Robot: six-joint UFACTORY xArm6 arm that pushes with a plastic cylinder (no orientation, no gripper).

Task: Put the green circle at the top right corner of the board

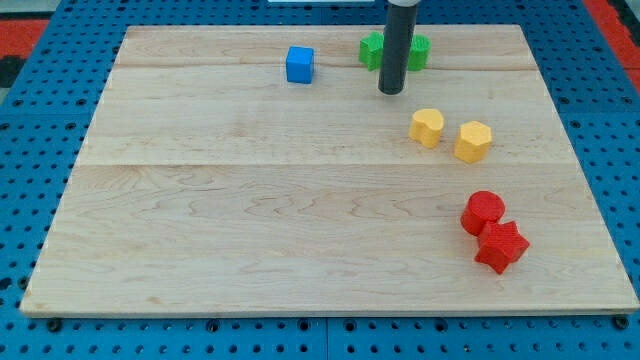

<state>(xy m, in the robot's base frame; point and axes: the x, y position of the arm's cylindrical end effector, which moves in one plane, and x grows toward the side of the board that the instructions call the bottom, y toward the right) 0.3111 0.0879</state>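
My dark rod comes down from the view's top, and my tip (391,91) rests on the board just below the green pieces. Green shows on both sides of the rod: a jagged part on the left (371,50) and a rounder part on the right (419,51). The rod hides the middle, so I cannot tell which is the green circle, or whether my tip touches either. They lie near the board's top edge, right of centre. The board's top right corner (515,35) is well to their right.
A blue cube (299,64) lies left of the green pieces. A yellow heart (427,127) and a yellow hexagon (473,141) lie below and right of my tip. A red circle (484,212) touches a red star (501,246) at lower right.
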